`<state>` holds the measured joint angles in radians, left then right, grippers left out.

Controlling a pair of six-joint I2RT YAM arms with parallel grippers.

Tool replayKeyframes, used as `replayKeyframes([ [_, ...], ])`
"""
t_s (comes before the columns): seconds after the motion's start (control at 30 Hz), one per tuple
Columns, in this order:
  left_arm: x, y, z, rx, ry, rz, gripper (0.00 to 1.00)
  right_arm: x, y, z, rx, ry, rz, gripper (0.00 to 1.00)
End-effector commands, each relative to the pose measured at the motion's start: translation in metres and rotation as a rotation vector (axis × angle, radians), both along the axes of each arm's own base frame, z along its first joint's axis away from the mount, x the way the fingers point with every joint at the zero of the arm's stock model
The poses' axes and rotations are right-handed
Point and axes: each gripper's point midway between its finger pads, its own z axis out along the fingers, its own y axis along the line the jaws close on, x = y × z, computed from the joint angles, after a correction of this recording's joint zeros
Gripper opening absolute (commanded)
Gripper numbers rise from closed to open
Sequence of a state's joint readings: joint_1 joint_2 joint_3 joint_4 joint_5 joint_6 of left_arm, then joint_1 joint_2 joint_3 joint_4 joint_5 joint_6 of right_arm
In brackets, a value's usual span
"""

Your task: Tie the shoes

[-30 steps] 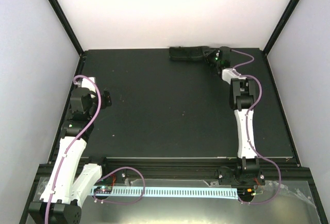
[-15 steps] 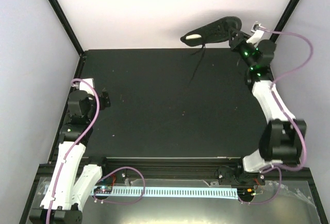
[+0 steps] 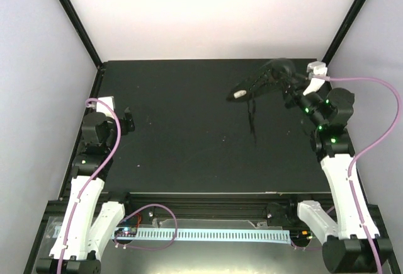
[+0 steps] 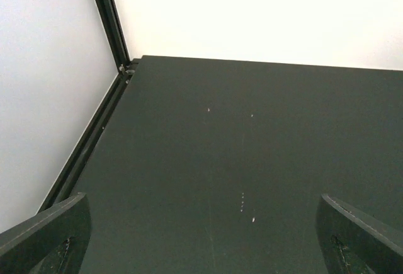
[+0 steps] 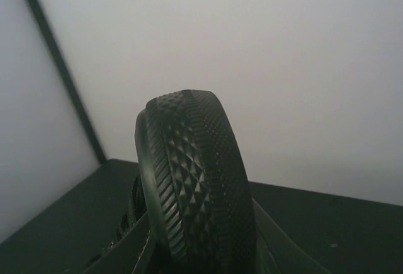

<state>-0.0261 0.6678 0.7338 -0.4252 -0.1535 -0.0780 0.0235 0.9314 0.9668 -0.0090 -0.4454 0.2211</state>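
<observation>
While the right gripper (image 3: 291,88) pinches one end of the black shoe (image 3: 261,84), the shoe hangs clear of the table (image 3: 189,154) near its far right corner. It is tilted, with the pale insole patch (image 3: 238,95) at the end pointing toward the middle of the table. In the right wrist view the patterned sole (image 5: 195,186) stands upright in the middle of the frame, with the claw's fingers pressed against either side of it. The thin laces (image 3: 253,119) dangle loose below the shoe toward the surface, untied; whether their tips touch the table I cannot tell.

The left gripper (image 4: 201,236) waits by the left edge, well apart from the shoe. Its fingers are spread wide over bare table and hold nothing.

By my reading this is the fetching step, bringing the shoe to where both arms can reach it, and no tying has begun. The next move calls for setting the shoe down sole-first nearer the centre of the table, opening upward, with the laces falling to either side. Then each claw can take one lace. The thin black laces on a black surface will likely be hard to pick out and grip.
</observation>
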Motion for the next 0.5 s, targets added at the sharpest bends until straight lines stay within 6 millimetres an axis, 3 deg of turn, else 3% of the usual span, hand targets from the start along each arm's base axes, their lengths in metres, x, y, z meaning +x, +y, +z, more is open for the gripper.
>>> replayKeyframes([
  [0.0,0.002,-0.001,0.003,0.003,-0.016,-0.013,0.99,-0.047,0.035,0.020,0.081,-0.065,0.186,0.02],
  [0.1,0.002,-0.005,0.004,-0.010,-0.020,-0.034,0.99,-0.069,0.056,0.014,0.145,-0.051,0.268,0.01],
  [0.3,0.005,-0.045,0.012,-0.089,-0.047,-0.252,0.99,-0.102,0.110,0.019,0.168,-0.012,0.430,0.02],
  [0.4,0.006,-0.049,0.011,-0.100,-0.049,-0.267,0.99,-0.099,0.127,0.003,0.177,0.040,0.468,0.02],
  [0.47,0.006,-0.047,0.010,-0.093,-0.045,-0.260,0.99,-0.085,0.128,-0.018,0.200,0.088,0.431,0.02],
])
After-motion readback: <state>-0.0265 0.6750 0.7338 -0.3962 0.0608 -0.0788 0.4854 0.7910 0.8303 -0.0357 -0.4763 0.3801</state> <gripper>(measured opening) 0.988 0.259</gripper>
